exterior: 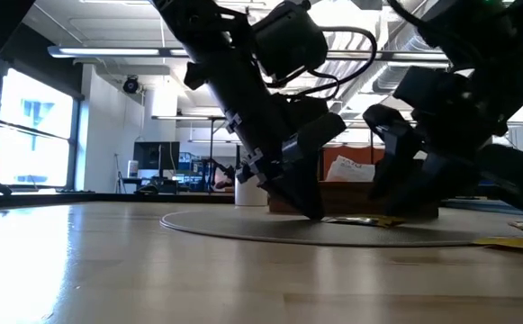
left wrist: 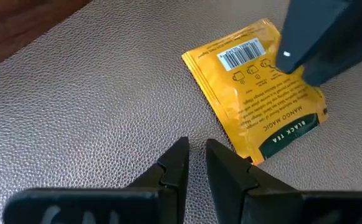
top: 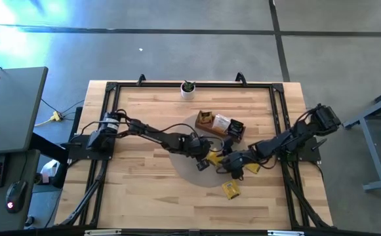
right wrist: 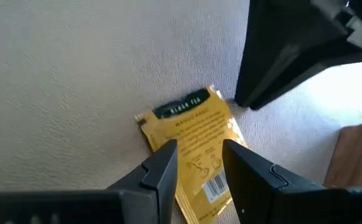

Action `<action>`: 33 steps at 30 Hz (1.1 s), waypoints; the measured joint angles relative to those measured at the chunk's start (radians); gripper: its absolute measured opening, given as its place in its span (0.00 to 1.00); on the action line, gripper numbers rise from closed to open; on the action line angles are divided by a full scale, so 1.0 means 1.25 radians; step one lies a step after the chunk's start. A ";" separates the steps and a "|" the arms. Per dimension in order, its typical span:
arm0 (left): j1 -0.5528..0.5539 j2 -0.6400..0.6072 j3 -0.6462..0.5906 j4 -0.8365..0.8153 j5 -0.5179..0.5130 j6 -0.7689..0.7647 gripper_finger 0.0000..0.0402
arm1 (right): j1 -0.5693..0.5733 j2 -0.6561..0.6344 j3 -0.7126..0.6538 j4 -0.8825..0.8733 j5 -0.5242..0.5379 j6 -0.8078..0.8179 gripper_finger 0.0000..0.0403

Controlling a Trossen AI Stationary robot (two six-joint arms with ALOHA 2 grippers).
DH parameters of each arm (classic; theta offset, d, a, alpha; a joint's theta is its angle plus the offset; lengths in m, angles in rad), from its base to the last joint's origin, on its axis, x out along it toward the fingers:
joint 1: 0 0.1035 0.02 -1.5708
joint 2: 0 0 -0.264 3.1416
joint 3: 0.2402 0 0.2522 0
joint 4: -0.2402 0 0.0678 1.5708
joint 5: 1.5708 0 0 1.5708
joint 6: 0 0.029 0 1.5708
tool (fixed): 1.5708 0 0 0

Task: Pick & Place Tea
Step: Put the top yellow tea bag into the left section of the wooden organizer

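Note:
A yellow tea sachet [left wrist: 255,112] with a barcode and a dark green band lies flat on the round grey mat [top: 183,164], between the two grippers [top: 214,157]. My left gripper [left wrist: 196,149] points down at the mat just beside the sachet's green-band corner, its fingers a narrow gap apart. My right gripper [right wrist: 199,149] is open and comes down over the sachet's barcode end [right wrist: 215,183], fingers spread across it. Two more yellow sachets [top: 231,190] [top: 252,168] lie toward the near right. The low view shows both grippers [exterior: 311,209] [exterior: 396,202] down at the mat. My right gripper has one dark finger [left wrist: 305,43] over the sachet's barcode end [left wrist: 265,59], coming from above and slanting in from the table's right. I cannot tell whether it touches the sachet. The sachet lies flat on the mat. My left gripper touches no sachet.
The brown wooden compartment tray [top: 208,120] stands on the mat's far side, holding sachets. A small white pot with a plant [top: 187,89] sits at the far edge. Black frame rails [top: 282,118] run along the table sides. Bare wood [top: 138,190] lies toward the near left.

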 joint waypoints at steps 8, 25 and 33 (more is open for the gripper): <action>-0.006 -0.035 -0.002 -0.067 -0.061 -0.008 0.14 | 0.043 -0.001 0.000 0.001 0.003 0.007 0.31; -0.025 -0.031 0.002 0.006 -0.049 -0.043 0.14 | 0.041 0.047 0.003 0.027 0.002 0.019 0.31; -0.024 -0.029 0.001 -0.029 -0.066 -0.047 0.14 | 0.020 0.064 0.002 0.056 0.000 -0.006 0.31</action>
